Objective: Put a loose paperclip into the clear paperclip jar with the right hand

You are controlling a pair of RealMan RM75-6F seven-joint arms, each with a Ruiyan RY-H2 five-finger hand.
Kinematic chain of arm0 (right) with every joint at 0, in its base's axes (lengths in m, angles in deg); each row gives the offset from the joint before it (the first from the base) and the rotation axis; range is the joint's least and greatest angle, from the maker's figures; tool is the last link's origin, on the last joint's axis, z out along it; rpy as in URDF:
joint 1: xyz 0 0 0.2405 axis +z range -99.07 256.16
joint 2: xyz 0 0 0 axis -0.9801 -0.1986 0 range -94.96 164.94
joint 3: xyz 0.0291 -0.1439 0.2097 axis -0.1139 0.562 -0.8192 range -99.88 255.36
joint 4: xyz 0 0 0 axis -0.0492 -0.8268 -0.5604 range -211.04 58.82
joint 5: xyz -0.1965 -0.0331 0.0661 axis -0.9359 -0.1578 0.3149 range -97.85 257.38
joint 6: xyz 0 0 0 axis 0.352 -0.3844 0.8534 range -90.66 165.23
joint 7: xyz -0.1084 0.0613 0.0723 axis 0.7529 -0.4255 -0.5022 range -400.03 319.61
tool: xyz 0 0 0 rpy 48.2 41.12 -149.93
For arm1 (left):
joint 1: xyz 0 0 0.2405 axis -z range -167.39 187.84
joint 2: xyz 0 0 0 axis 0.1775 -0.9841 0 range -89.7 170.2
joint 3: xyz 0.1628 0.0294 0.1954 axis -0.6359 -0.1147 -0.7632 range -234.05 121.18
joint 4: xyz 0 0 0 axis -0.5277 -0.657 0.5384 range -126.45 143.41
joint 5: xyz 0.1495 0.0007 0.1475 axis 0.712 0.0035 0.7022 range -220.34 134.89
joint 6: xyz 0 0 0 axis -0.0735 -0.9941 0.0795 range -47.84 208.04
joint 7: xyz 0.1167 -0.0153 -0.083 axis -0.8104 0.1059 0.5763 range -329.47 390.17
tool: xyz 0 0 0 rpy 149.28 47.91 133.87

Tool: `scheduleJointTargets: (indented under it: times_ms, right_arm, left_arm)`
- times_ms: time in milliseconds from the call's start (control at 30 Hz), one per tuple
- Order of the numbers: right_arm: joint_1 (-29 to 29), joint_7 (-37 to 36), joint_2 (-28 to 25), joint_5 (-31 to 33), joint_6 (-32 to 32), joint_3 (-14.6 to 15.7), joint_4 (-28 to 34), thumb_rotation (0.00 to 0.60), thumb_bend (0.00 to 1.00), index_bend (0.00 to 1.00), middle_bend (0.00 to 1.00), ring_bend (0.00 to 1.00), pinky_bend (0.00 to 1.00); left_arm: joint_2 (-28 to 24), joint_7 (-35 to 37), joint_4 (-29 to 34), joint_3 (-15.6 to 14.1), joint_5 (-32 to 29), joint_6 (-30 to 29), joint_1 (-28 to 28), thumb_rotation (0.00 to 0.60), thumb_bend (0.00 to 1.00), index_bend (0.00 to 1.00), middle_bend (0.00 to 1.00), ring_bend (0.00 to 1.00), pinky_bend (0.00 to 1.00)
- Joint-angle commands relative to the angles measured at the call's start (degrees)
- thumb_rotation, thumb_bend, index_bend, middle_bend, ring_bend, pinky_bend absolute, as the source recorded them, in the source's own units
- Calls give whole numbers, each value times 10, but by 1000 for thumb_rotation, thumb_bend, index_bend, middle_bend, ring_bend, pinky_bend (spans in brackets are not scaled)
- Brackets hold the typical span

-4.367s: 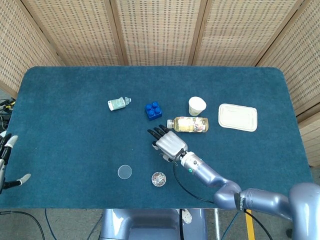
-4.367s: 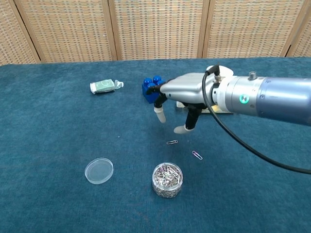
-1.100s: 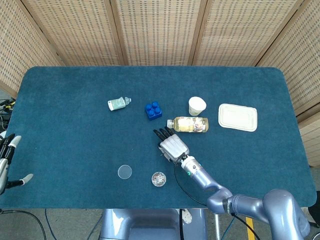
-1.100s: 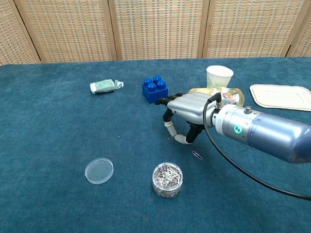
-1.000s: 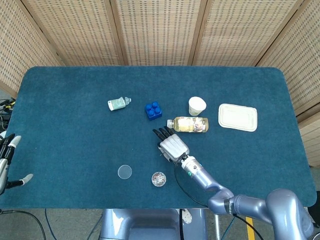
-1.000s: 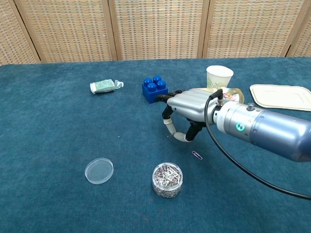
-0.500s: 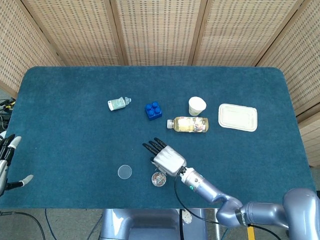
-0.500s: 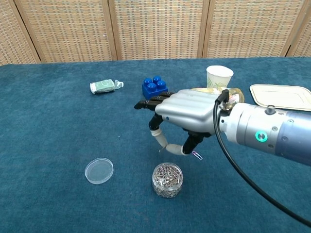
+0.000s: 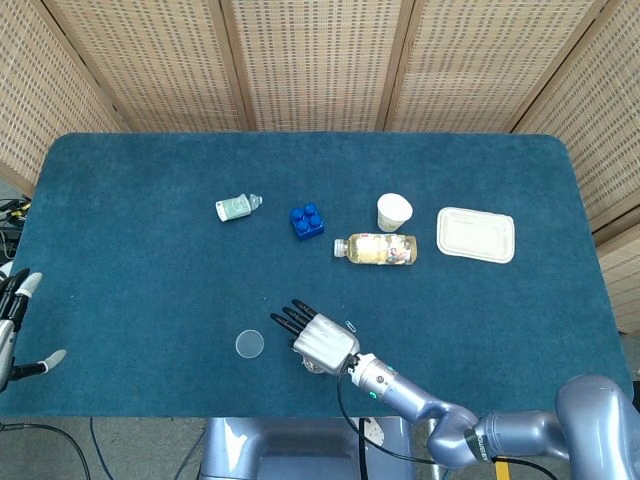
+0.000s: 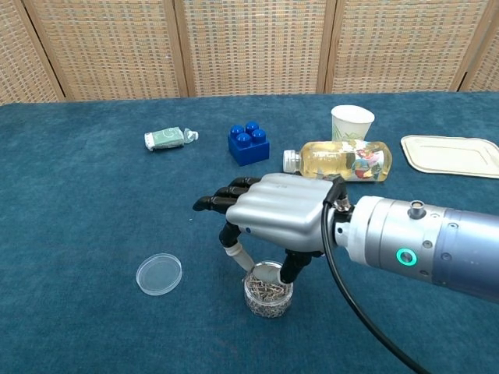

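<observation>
The clear paperclip jar [image 10: 269, 292], full of clips, stands near the table's front edge, lidless. My right hand [image 10: 273, 212] hovers palm down directly over it and hides most of it in the head view, where the right hand [image 9: 322, 340] covers that spot. A finger [image 10: 236, 255] and the thumb [image 10: 291, 269] reach down to the jar's mouth, their tips together, and I see no clip between them. One loose paperclip [image 9: 350, 324] lies on the cloth just right of the hand. My left hand [image 9: 10, 318] hangs at the far left edge, fingers spread, empty.
The jar's round clear lid [image 10: 159, 274] lies left of the jar. Further back are a blue brick [image 10: 249, 142], a lying bottle [image 10: 339, 160], a paper cup [image 10: 352, 122], a white tray [image 9: 476, 234] and a small green tube [image 9: 236, 207].
My right hand pinched a paperclip off the cloth, then moved toward the front and left over the jar. Its finger and thumb tips, together before, are still together. Left hand unmoved.
</observation>
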Motion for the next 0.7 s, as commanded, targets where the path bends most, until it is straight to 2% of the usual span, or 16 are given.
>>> scheduleJointTargets:
  times_ms: [33, 700]
  right_arm:
    - [0, 5, 2, 3, -1, 1, 0, 600, 416, 713, 0, 0, 0]
    - [-7, 38, -20, 7, 4, 10, 16, 600, 416, 713, 0, 0, 0]
  left_arm:
    - [0, 0, 0, 0, -1, 1, 1, 600, 0, 0, 0, 0, 0]
    - [2, -8, 2, 0, -2, 3, 1, 600, 0, 0, 0, 0, 0]
